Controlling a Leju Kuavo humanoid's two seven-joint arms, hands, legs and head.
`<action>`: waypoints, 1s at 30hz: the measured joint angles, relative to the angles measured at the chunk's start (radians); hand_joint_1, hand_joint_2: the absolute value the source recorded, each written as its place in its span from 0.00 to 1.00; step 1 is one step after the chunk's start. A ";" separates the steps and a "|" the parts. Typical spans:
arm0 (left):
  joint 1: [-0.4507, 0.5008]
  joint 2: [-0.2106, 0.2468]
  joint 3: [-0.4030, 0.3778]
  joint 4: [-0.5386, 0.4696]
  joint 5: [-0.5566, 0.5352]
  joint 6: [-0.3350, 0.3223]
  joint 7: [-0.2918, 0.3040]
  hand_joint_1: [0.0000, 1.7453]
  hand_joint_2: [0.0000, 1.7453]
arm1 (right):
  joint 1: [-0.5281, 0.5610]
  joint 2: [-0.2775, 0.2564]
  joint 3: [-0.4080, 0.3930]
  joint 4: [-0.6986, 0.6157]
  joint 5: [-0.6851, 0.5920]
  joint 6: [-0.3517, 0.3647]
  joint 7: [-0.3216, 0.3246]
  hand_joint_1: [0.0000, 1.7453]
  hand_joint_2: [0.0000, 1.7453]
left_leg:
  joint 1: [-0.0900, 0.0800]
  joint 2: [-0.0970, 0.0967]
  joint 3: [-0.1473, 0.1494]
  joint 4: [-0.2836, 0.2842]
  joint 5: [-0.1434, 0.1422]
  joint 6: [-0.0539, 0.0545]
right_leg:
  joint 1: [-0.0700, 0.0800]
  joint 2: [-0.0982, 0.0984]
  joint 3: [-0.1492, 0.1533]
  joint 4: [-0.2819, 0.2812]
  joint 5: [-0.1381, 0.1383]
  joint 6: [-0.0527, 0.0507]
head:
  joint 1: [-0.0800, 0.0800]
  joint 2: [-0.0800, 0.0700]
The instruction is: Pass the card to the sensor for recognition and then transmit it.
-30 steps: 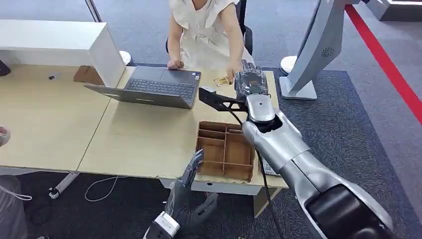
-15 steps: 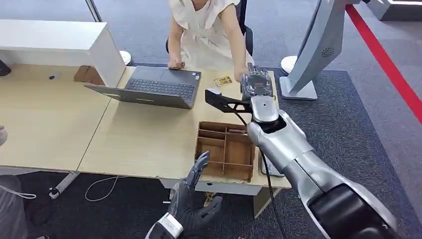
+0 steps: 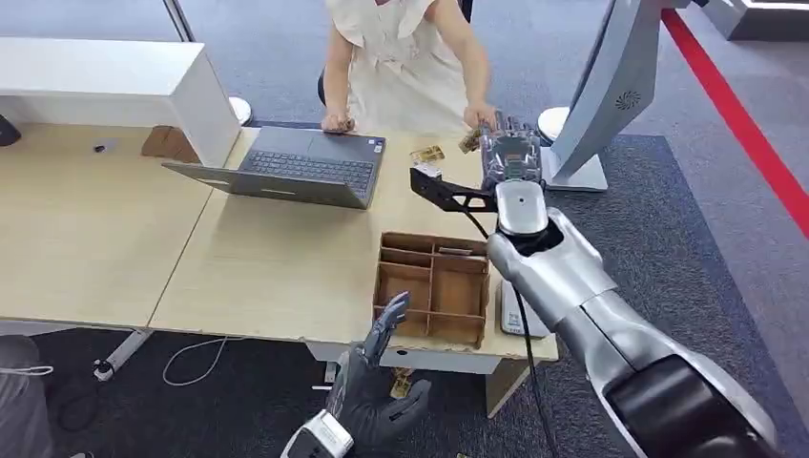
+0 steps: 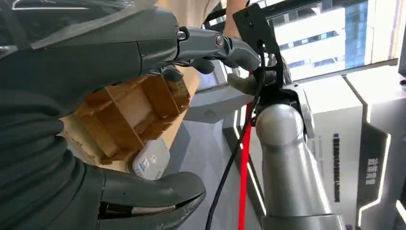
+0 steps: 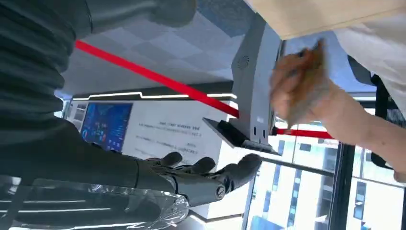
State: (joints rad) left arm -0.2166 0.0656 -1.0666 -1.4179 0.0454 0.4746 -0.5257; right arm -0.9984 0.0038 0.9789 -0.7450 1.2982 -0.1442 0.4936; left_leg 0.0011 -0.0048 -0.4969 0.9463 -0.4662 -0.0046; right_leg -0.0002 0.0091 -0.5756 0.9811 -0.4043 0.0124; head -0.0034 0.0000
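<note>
Card [image 3: 468,141], apparently in person's hand [image 3: 480,117] at table's [image 3: 277,258] far edge; right hand [image 3: 510,153] spread, empty; left hand [image 3: 367,396] spread below near edge.

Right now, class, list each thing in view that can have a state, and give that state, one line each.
Laptop: lid open, on the table.
Wooden tray: flat on the table, open on top.
Card: held in a person's hand.
Second card: lying flat on the table.
Right robot hand: open, fingers stretched out, holding nothing.
Left robot hand: open, fingers apart, holding nothing.
</note>
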 joint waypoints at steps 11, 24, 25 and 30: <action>0.010 -0.006 0.022 0.005 -0.025 0.087 -0.016 0.00 1.00 | 0.139 -0.068 -0.106 -0.239 -0.167 -0.346 -0.097 0.00 1.00 | 0.000 0.000 0.000 0.000 0.000 0.000 | 0.000 0.000 0.000 0.000 0.000 0.000 | 0.000 0.000; 0.065 0.015 0.083 -0.066 -0.071 0.176 0.039 0.00 1.00 | 0.454 -0.153 -0.190 -0.592 -0.525 -0.529 -0.280 0.00 1.00 | 0.000 0.000 0.000 0.000 0.000 0.000 | 0.000 0.000 0.000 0.000 0.000 0.000 | 0.000 0.000; 0.069 0.016 0.086 -0.071 -0.071 0.180 0.040 0.00 1.00 | 0.467 -0.162 -0.193 -0.615 -0.530 -0.529 -0.285 0.00 1.00 | 0.000 0.000 0.000 0.000 0.000 0.000 | 0.000 0.000 0.000 0.000 0.000 0.000 | 0.000 0.000; 0.081 0.026 0.090 -0.094 -0.072 0.198 0.050 0.00 1.00 | 0.548 -0.191 -0.197 -0.695 -0.552 -0.529 -0.304 0.00 1.00 | 0.000 0.000 0.000 0.000 0.000 0.000 | 0.000 0.000 0.000 0.000 0.000 0.000 | 0.000 0.000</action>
State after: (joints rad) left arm -0.1356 0.0919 -0.9762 -1.5122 -0.0267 0.6722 -0.4760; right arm -0.4504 -0.1869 0.7816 -1.4404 0.7461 -0.6729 0.1900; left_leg 0.0013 -0.0052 -0.4973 0.9462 -0.4665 -0.0043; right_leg 0.0000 0.0091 -0.5753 0.9807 -0.4044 0.0124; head -0.0034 0.0000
